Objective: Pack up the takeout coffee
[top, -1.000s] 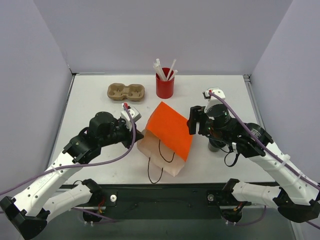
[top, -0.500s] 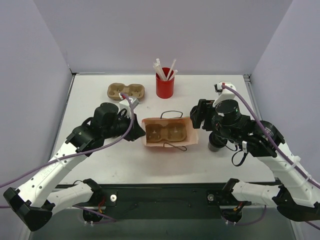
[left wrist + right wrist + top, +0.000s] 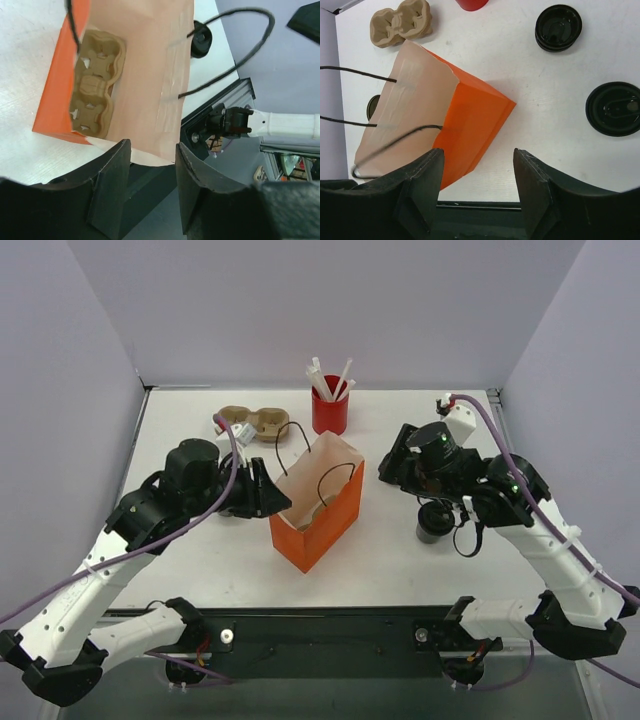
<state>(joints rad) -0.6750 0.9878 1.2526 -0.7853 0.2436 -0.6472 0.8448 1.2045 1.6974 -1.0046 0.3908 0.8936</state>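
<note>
At the centre of the overhead view the orange paper bag (image 3: pixel 318 512) stands upright, mouth open, black cord handles raised. Deep inside it, through the left wrist camera, lies a tan two-hole cardboard cup carrier (image 3: pixel 95 85). The left gripper (image 3: pixel 153 165) sits at the bag's rim with its fingers spread; the paper edge lies in the gap and neither pad presses on it. The right gripper (image 3: pixel 476 165) hangs over the table (image 3: pixel 165 420) with its fingers apart and nothing between them. One takeout coffee cup (image 3: pixel 558 27) shows at the upper right of the right wrist view and the other coffee cup (image 3: pixel 613 108) at its right edge. Both stand on the table, outside the bag and apart from it. A second carrier (image 3: pixel 262 422) and a red cup of white straws (image 3: pixel 329 412) stand in the upper middle of the overhead view.
</note>
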